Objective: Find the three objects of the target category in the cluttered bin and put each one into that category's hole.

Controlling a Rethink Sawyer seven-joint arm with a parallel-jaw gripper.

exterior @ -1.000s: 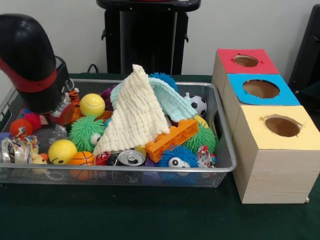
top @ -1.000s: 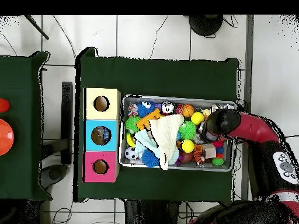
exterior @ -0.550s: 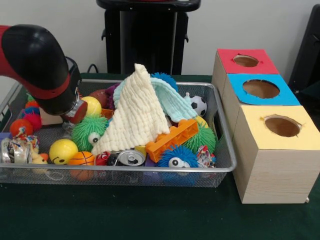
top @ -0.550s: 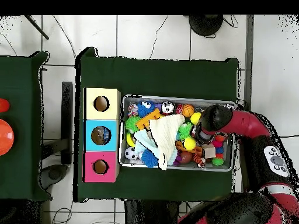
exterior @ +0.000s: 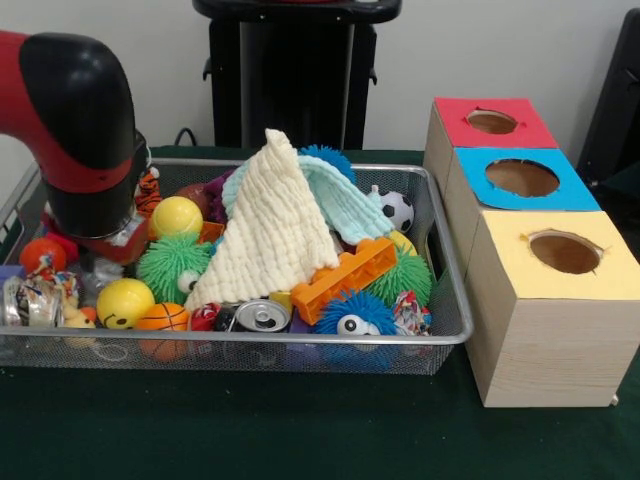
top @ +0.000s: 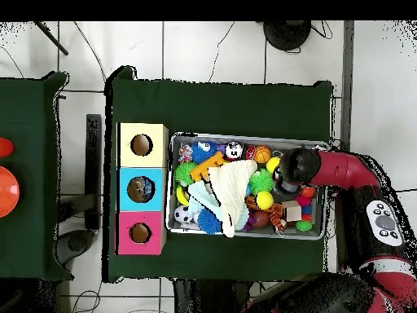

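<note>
We find the arm plunged into the left end of the wire bin, its wrist masking the gripper, so we cannot tell whether it is released or clamped on anything. Beside it lie a yellow ball and a green spiky ball. At centre, a cream cloth drapes over the heap, likely hiding items beneath. An orange brick leans against it. Which category is sought is not evident; candidates remain in the bin. To the right stand the yellow box, blue box and red box, holes facing up for drops.
</note>
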